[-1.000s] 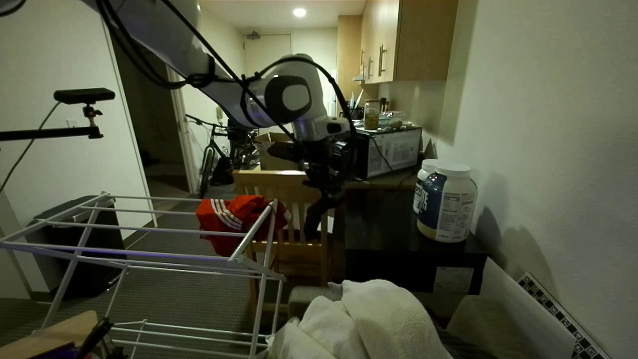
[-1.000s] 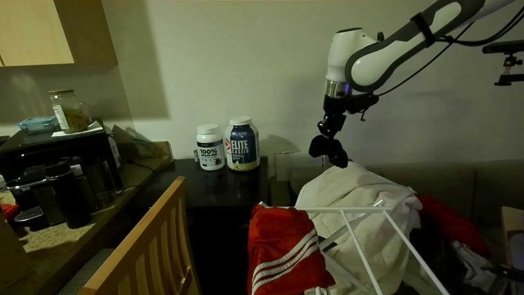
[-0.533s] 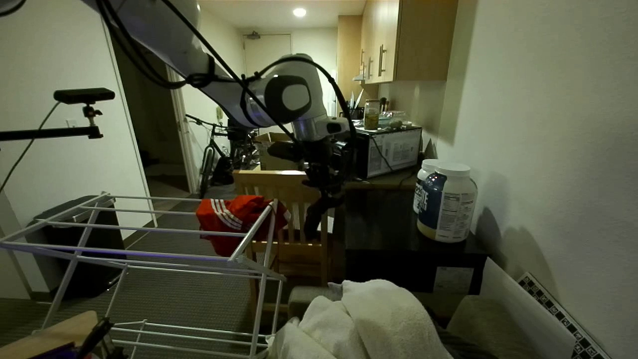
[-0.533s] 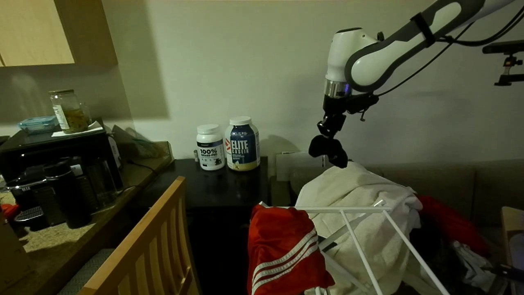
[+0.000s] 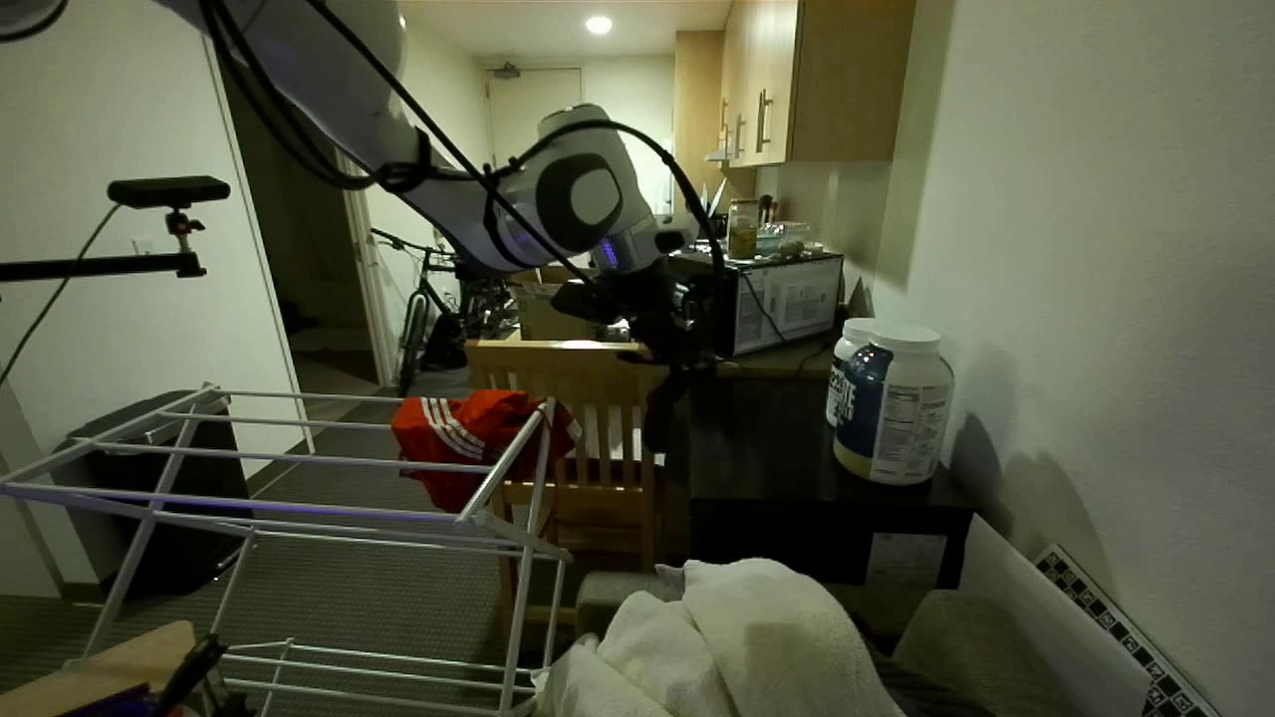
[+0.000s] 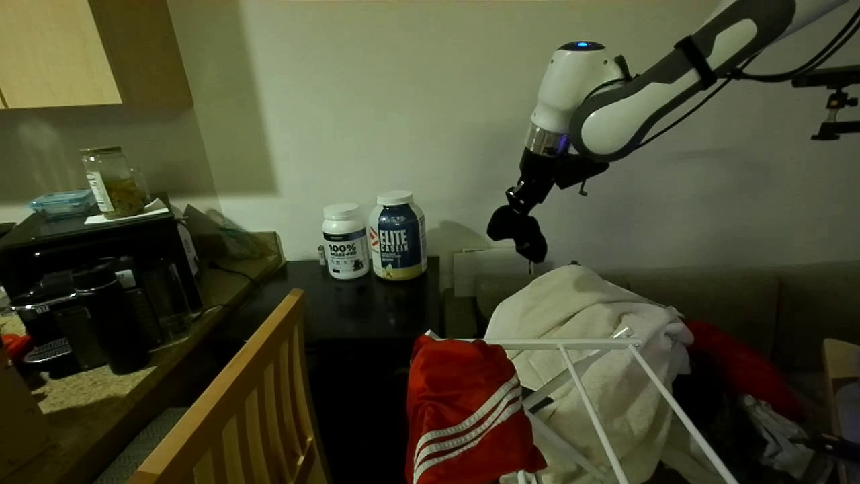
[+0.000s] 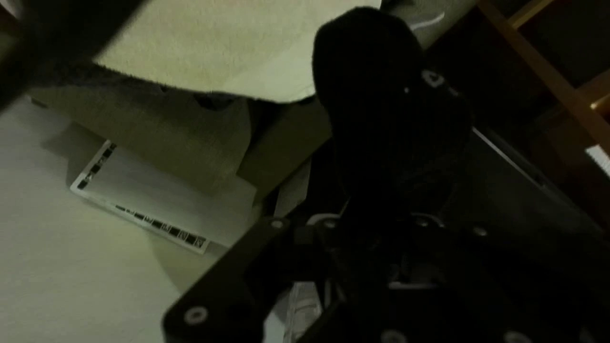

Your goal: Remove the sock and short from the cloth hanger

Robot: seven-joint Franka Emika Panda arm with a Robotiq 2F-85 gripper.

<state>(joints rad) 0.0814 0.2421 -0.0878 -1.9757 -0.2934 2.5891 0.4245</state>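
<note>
One of two pieces is dangling free, so I'm judging the job about half done. The sock [image 6: 518, 232] is hanging in mid-air, clear of the hanger [image 5: 299, 507], drooping as limp, bent, near-black cloth. My gripper [image 6: 519, 204] is clasping it, jaws standing almost together. Farther out, the shorts [image 6: 463, 410], red with three white stripes, are waiting, draped over a corner of the hanger.

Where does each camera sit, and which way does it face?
Exterior view: by the drying rack, facing kitchen cabinets; arm and gripper show.
Exterior view: near the wooden chair, facing the wall; arm and gripper show.
Wrist view: sits behind the gripper, which shows, facing past the sock toward white cloth.
Both exterior views share the red short.
</note>
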